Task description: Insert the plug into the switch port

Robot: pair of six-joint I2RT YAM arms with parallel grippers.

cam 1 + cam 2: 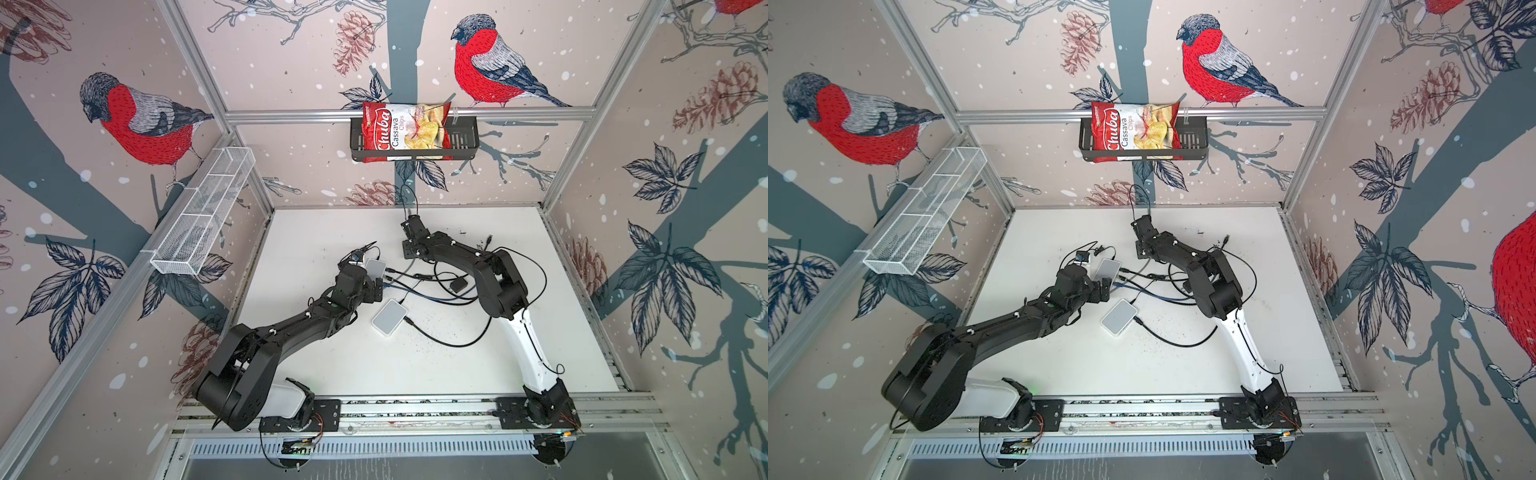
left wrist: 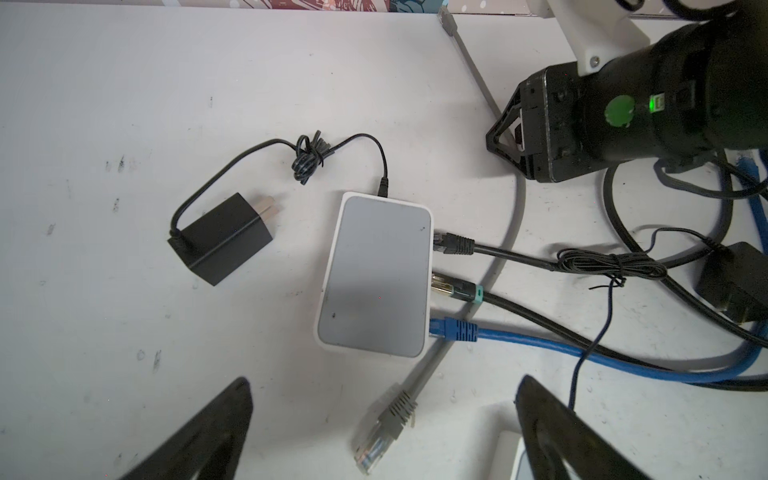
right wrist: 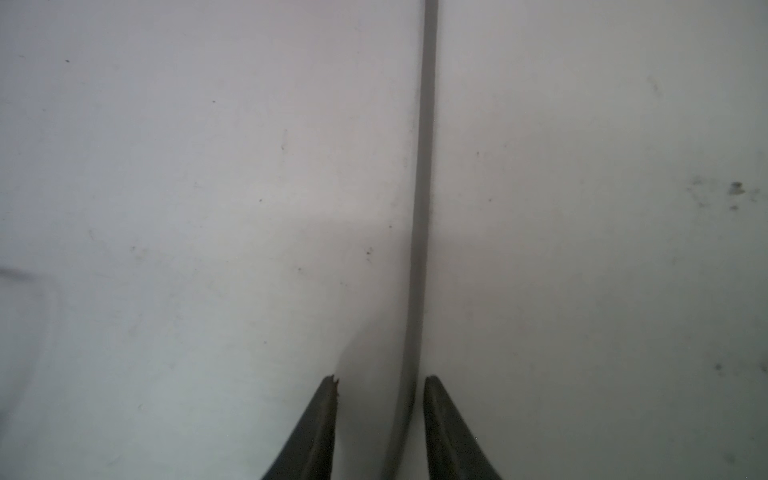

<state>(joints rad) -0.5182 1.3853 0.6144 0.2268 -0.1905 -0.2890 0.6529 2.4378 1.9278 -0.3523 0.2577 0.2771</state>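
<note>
The left gripper (image 2: 384, 379) hangs wide open over the grey plug (image 2: 384, 428), which lies unplugged on the desk (image 2: 124, 124) just beside the switch (image 2: 374, 274), left of the desk's middle. Toward the far edge, the right gripper (image 3: 380, 378) straddles the grey cable (image 3: 422, 208), its jaws slightly apart and not clamped.

A robot test cell in a lab: a left arm (image 1: 291, 328) and a right arm (image 1: 498, 286) are bolted to an aluminium rail (image 1: 415, 409) along the lower edge of both top views, at a white table (image 1: 332, 232) boxed in by framed panels of bullfinch wallpaper (image 1: 137, 120). A wire basket (image 1: 203, 212) at left and a black basket (image 1: 463, 141) at upper centre hang on the frame (image 1: 291, 113).
</note>
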